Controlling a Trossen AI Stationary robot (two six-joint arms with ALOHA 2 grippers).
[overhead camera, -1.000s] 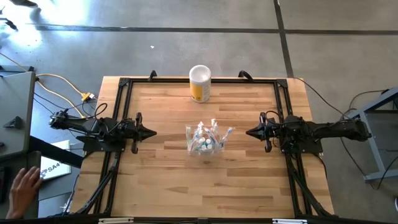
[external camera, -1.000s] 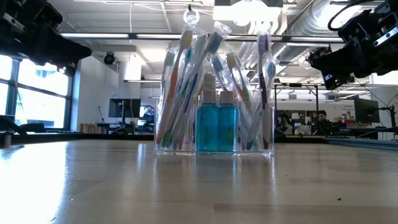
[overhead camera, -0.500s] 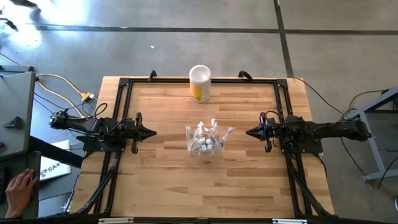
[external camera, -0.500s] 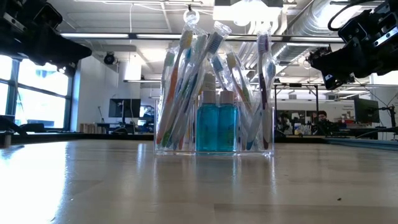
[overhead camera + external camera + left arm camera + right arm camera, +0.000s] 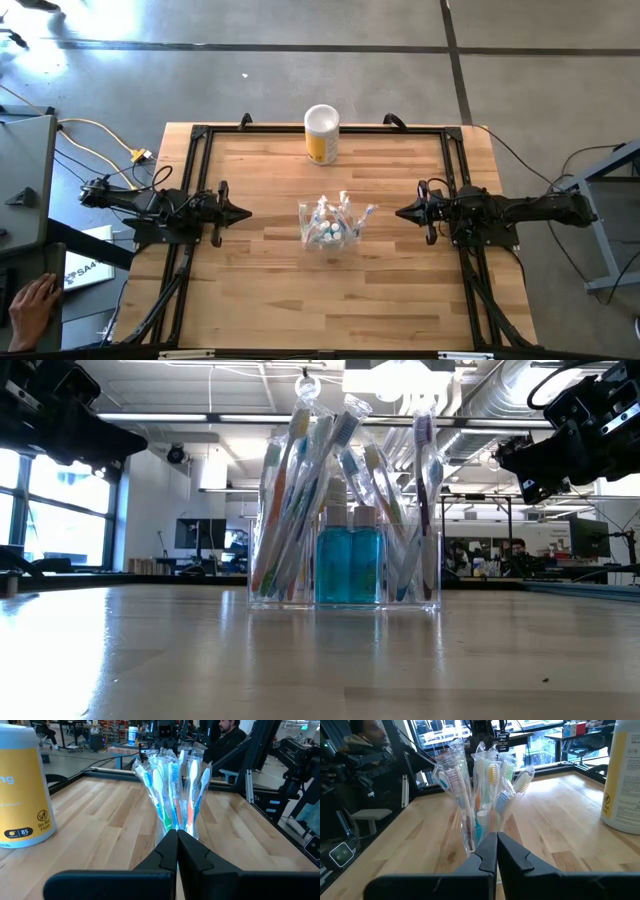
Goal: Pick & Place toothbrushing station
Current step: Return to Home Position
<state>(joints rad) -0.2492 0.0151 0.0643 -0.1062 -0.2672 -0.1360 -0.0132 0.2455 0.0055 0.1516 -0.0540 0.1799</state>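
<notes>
The toothbrushing station (image 5: 331, 225) stands upright on its flat base at the middle of the wooden table: a clear plastic holder (image 5: 345, 565) with wrapped toothbrushes (image 5: 172, 785) fanning out and four teal bottles (image 5: 349, 560) inside. My left gripper (image 5: 246, 213) hovers shut at the table's left side, pointing level at the station with bare table between. My right gripper (image 5: 400, 213) hovers shut at the right side, also pointing level at the station (image 5: 480, 795). Neither touches anything.
A yellow canister with a white top (image 5: 321, 134) stands near the far edge, behind the station. A black frame (image 5: 200, 140) runs along the table's sides. A person's hand (image 5: 28, 305) rests off the table at the near left. Bare wood lies around the station.
Both arms and the station have kept still. Only the person's hand off the table at the near left has drawn back a little.
</notes>
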